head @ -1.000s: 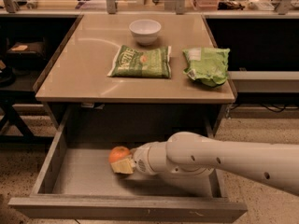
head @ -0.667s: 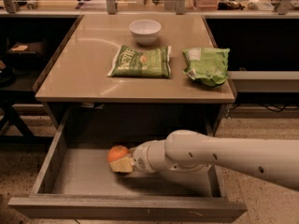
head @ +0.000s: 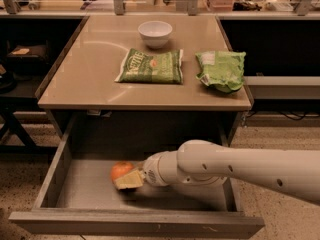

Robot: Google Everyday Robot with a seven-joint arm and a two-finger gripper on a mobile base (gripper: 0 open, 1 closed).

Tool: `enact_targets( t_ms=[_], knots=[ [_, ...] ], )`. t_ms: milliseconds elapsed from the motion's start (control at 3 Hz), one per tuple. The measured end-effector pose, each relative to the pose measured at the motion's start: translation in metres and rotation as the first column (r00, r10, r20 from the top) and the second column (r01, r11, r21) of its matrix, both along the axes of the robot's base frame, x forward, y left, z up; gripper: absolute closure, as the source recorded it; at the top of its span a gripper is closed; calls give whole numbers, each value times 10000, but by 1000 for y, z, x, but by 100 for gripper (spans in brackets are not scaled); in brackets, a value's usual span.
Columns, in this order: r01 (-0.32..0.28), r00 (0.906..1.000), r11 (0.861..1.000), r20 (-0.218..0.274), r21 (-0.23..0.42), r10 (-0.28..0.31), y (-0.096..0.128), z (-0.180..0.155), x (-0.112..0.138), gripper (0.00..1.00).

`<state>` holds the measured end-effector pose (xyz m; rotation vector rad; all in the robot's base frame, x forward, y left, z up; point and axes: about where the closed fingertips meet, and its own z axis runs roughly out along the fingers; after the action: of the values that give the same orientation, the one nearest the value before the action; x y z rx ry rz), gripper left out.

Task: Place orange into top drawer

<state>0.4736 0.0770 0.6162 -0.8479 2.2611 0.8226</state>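
The orange point(head: 120, 169) is inside the open top drawer point(head: 85, 184), low over its flat bottom, left of centre. My gripper point(head: 128, 178) reaches into the drawer from the right at the end of the white arm point(head: 230, 169). It is opening around the orange, with a pale finger pad point(head: 130, 181) against the fruit's front lower side. The far finger is hidden behind the orange.
On the table top point(head: 95, 79) above the drawer stand a white bowl point(head: 155, 33), a green chip bag point(head: 151, 66) and a second green bag point(head: 221, 70). The drawer's front panel point(head: 135, 224) sticks out toward the camera. Dark shelving flanks the table.
The gripper and the orange have shifted slightly left inside the drawer. Nothing on the table top has moved.
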Motion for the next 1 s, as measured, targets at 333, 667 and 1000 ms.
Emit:
enact_targets(
  t_ms=[333,667,1000],
  knots=[
    [0,10000,10000,0,0,0,0,0,0,36],
    [-1,10000,10000,0,0,1,0,0,0,12],
    [-3,10000,10000,1,0,3,0,0,0,0]
  ],
)
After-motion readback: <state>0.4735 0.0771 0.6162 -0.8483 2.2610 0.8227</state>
